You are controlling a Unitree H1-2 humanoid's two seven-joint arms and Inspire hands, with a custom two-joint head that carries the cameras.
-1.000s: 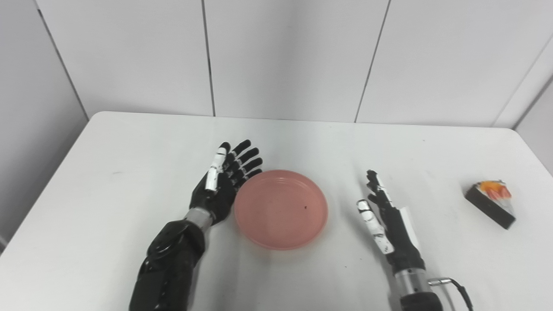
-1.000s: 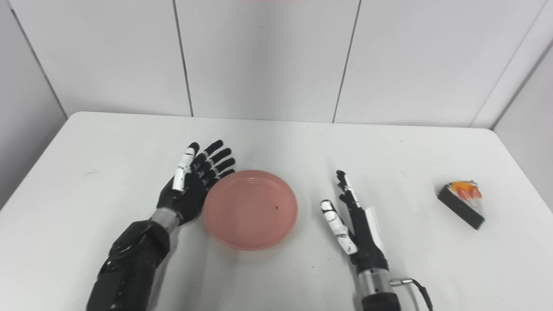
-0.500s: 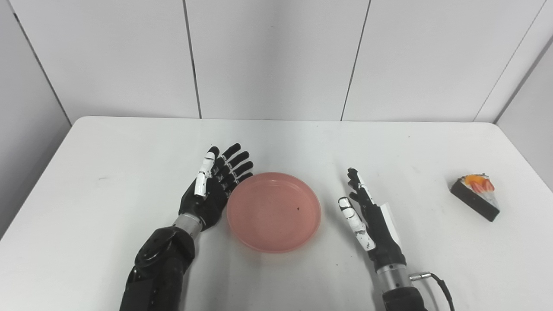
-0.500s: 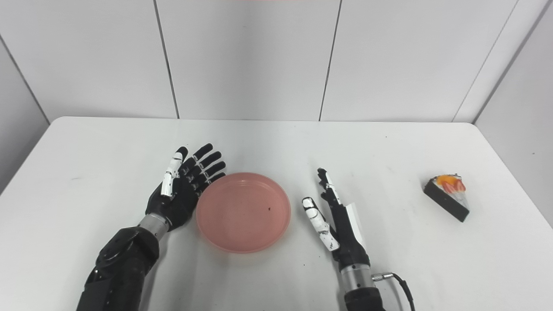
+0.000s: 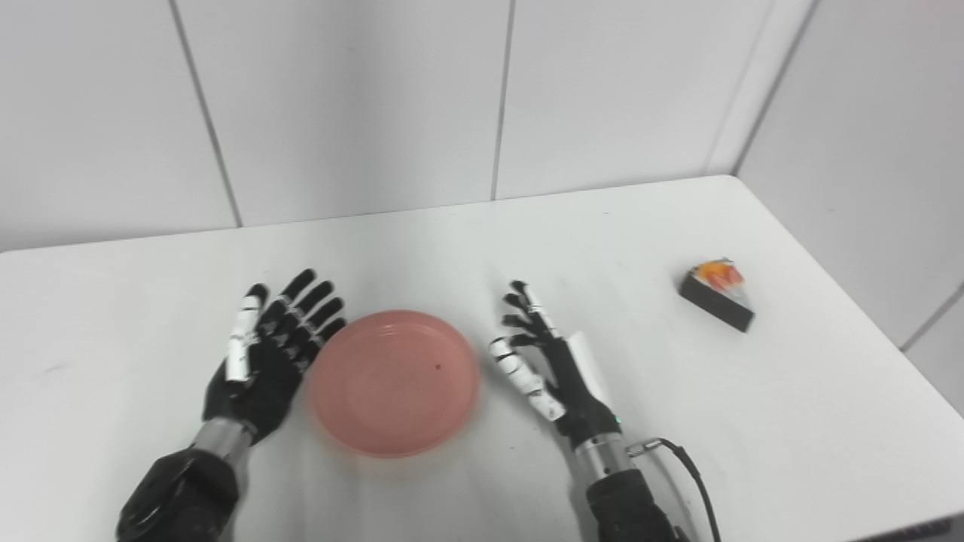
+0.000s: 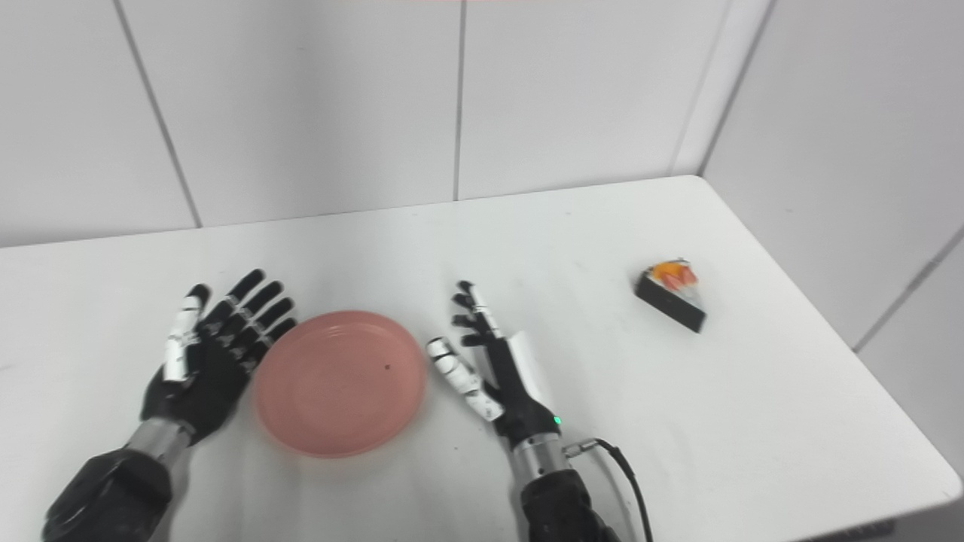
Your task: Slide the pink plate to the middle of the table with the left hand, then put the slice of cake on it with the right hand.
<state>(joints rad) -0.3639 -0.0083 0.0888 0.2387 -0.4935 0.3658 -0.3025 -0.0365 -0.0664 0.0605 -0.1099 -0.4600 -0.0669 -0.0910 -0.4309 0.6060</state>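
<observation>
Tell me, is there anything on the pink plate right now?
No food: the pink plate holds only a tiny dark speck. The slice of cake sits apart, far to its right. What lies beneath the plate is hidden.

Both arms (image 5: 181, 489) run off the near edge. The table (image 6: 678, 421) is cut at left; its near right corner shows only in the right eye view.

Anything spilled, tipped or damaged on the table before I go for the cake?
Nothing serious. The pink plate sits flat with one small dark speck inside it; the slice of cake rests intact near the right edge. Both hands are open.
</observation>
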